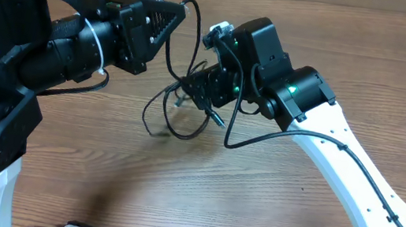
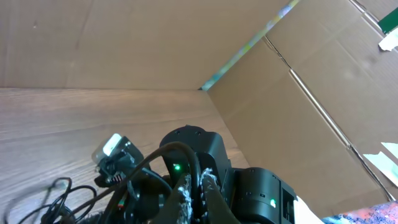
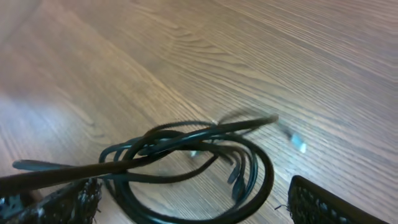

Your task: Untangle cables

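Overhead. My left fingers (image 1: 179, 8) are raised over the far part of the bench (image 1: 269, 210), with one strand leaving their tips and sagging down into the cables (image 1: 175, 100). The cables hang as a loose tangle in the air over mid-bench. My right fingers (image 1: 200, 91) sit at the top edge of that tangle. My read is that the left is holding the whole tangle up in the air, while the right is placed to take hold of it.

Left wrist. The pads (image 2: 184, 191) are pressed nearly together, and a black strand arches in between them. I judge them clamped on it. The right arm's wrist (image 2: 199, 155), green light on, is just beyond, with the heap low at the left. A cardboard wall (image 2: 292, 93) stands behind.

Right wrist. One pad (image 3: 62, 202) is at each lower corner, spread wide, closed on nothing. The coil hangs in the air between and ahead of them. One strand crosses it, straight and blurred, likely taut because the left is holding it up. A small plug (image 3: 298, 144) lies beyond the coil, too blurred to identify.
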`<state>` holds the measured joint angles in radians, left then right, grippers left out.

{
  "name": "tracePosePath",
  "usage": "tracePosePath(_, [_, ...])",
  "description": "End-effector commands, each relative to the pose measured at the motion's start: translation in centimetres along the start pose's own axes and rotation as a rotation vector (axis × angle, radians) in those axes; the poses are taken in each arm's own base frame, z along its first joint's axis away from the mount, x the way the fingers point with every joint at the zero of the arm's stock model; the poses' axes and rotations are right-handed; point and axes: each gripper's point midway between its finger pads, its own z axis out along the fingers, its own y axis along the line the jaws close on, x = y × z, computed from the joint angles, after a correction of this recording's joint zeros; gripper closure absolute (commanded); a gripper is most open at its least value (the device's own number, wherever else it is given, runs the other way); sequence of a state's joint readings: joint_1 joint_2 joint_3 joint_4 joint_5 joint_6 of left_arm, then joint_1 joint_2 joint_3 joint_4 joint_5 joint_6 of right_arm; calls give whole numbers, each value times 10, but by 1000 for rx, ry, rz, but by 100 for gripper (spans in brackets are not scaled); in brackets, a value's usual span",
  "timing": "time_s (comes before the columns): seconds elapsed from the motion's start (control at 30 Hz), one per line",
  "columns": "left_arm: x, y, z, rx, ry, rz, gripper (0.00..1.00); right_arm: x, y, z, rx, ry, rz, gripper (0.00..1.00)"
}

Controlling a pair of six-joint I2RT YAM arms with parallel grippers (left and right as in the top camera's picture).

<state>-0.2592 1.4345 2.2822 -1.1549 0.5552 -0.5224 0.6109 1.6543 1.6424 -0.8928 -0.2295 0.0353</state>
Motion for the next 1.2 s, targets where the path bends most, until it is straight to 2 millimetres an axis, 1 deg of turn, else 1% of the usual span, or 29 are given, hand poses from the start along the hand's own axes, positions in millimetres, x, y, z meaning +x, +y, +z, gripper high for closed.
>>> tracePosePath(0.0, [-4, -18, -12, 62, -17, 19, 96, 1, -11, 1, 64, -3, 79, 6])
tracePosePath(0.1, [-4, -24, -14, 87, -18, 28, 96, 1, -12, 1, 66, -3, 90, 6])
tracePosePath(0.27, [-8, -33, -20, 110, -34, 39, 96, 0, -22, 0, 126, -18, 210, 6])
tracePosePath(0.37, [-8, -39, -24, 130, -36, 49, 96, 0, -24, 0, 138, -21, 232, 6])
tracePosePath(0.57, [-7, -45, -27, 152, -33, 56, 96, 0, -24, 0, 140, -21, 232, 13])
tracePosePath(0.6, [-7, -46, -27, 158, -29, 56, 96, 0, -25, 0, 144, -21, 232, 16])
tracePosePath(0.63, [-6, -47, -28, 164, -26, 57, 96, 0, -26, -1, 150, -22, 232, 22])
tracePosePath(0.67, [-5, -48, -28, 171, -22, 57, 96, 0, -27, -1, 154, -23, 233, 30])
tracePosePath(0.8, [-5, -50, -28, 184, -16, 49, 96, 0, -28, -1, 159, -23, 234, 81])
tracePosePath(0.83, [-4, -51, -28, 186, -15, 46, 96, 1, -30, -1, 167, -22, 235, 91])
tracePosePath(0.87, [-4, -52, -29, 193, -12, 47, 96, 2, -35, -2, 197, -26, 254, 96])
tracePosePath(0.93, [-2, -57, -31, 217, -5, 54, 96, 5, -51, -5, 294, -34, 315, 96])
tracePosePath(1.0, [-2, -63, -35, 240, -8, 67, 96, 10, -66, -9, 374, -32, 341, 96])
tracePosePath(1.03, [-3, -65, -37, 243, -17, 74, 96, 13, -71, -10, 397, -24, 343, 94])
tracePosePath(1.07, [-4, -67, -39, 247, -25, 81, 96, 17, -76, -12, 418, -13, 349, 88])
tracePosePath(1.1, [-5, -69, -42, 252, -35, 90, 96, 20, -80, -12, 428, 0, 356, 78])
tracePosePath(1.13, [-7, -72, -45, 257, -47, 100, 96, 23, -84, -13, 436, 11, 363, 75])
tracePosePath(1.17, [-8, -74, -48, 260, -59, 108, 96, 27, -89, -14, 447, 26, 373, 75])
